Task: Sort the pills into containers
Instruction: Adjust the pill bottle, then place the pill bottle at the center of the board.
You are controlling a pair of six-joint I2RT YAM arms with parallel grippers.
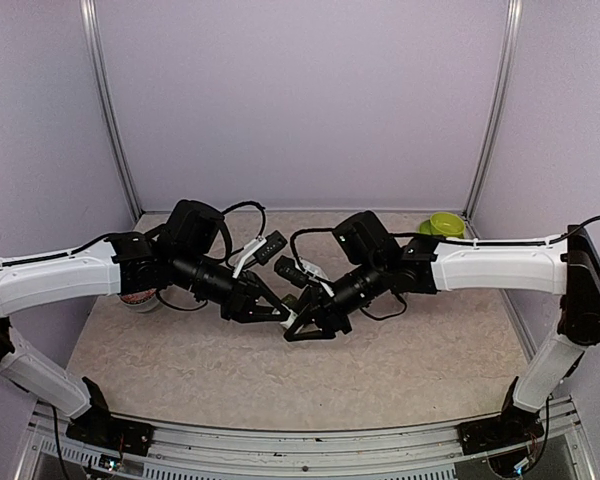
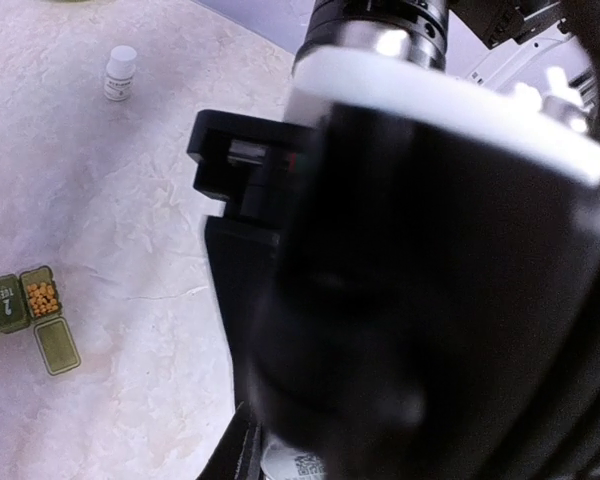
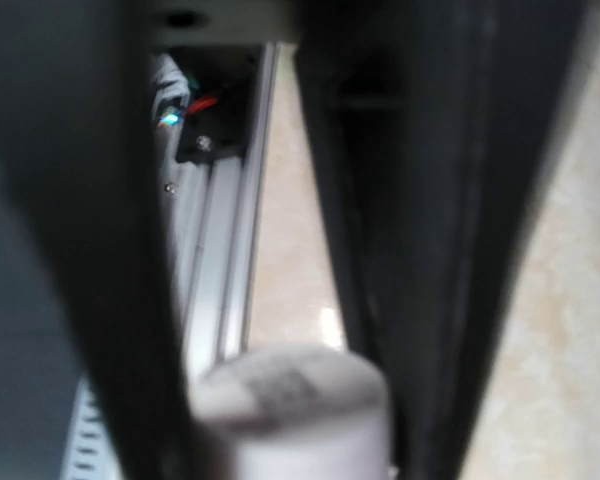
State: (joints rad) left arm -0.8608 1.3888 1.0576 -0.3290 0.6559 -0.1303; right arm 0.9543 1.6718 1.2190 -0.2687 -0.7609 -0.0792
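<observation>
The pills [image 2: 42, 297] looked tiny, light and hard, apt to roll and too small for these fingers, so pouring from a bottle would probably suit better than pinching. The containers [image 2: 20, 300] looked like light, stiff plastic that would likely skid on the table [image 1: 180, 370] if nudged. The best hold would be across the strip's long sides, keeping off the thin hinged lid [image 2: 57, 346]. The strip lay flat on the table at the left edge of the left wrist view, below both grippers, and could not be made out from above. Its end compartment stood open, lid folded out flat, with a small heap of yellow-orange pills inside. The two lidded ones beside it hid their contents. Over the table's middle the left gripper [image 1: 270, 312] and right gripper [image 1: 302, 328] met tip to tip. The left one was closed, seemingly on the held bottle [image 3: 290, 400], a white labelled cylinder. That bottle filled the gap between the right fingers [image 3: 420, 250], which appeared to be still closing on it, though blur left this unsure. A standing bottle [image 2: 121, 72] waited far off.
</observation>
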